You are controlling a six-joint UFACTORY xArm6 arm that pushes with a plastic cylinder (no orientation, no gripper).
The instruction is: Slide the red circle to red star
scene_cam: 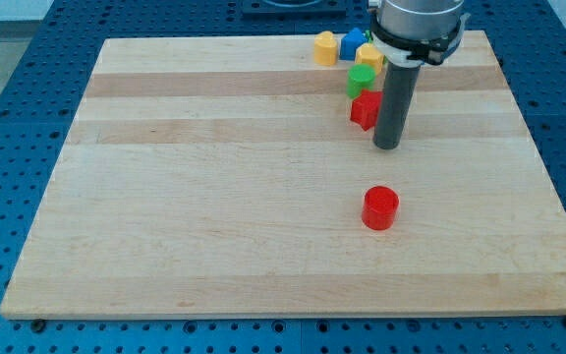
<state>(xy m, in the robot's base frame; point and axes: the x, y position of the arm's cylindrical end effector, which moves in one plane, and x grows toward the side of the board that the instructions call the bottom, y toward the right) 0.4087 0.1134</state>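
The red circle (380,207) lies on the wooden board, right of centre and toward the view's bottom. The red star (365,108) lies above it, near the view's top, partly hidden by my rod. My tip (387,146) rests on the board just to the lower right of the red star and well above the red circle, apart from the circle.
A green block (361,80) sits right above the red star. A yellow block (325,47), a blue block (353,42) and a second yellow block (369,56) cluster near the board's top edge. The board (214,197) lies on a blue perforated table.
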